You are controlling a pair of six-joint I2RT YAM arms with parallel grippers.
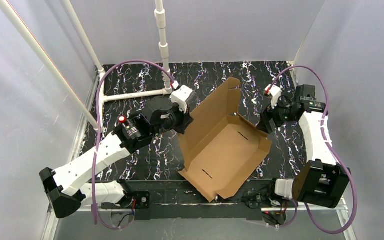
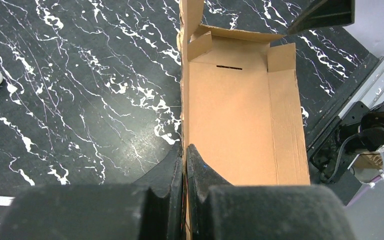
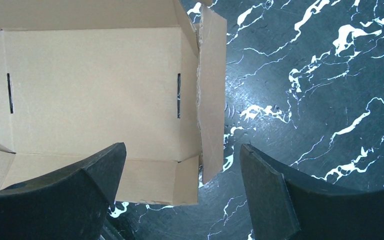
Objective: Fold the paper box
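Pale grey walls (image 1: pixel 20 100) close in a black table (image 1: pixel 130 155) veined with white, and white pipes (image 1: pixel 162 35) rise from its far edge at about 11 and 12 o'clock.

The paper box (image 1: pixel 225 150) sits in the middle of the table, turned on a diagonal so one corner points to 6 o'clock, close to the near edge between the two arm bases. It is half formed: the floor lies flat, the side walls are partly raised, and the lid panel (image 1: pixel 225 97) slopes up and away toward 12 o'clock. Two short slits (image 1: pixel 242 134) show in the floor, one near each end.

The left gripper (image 1: pixel 184 124) comes in from 9 o'clock. In its wrist view its jaws are pressed together on the upright wall of the box, the cardboard edge pinched between the fingers (image 2: pixel 172 170).

The right gripper (image 1: pixel 262 125) is at the box's 2 o'clock end with its jaws wide apart. From its wrist camera the raised end flap (image 3: pixel 212 90) lies in the gap between the fingers (image 3: pixel 265 185), nearer the right-hand one, and neither finger touches it.
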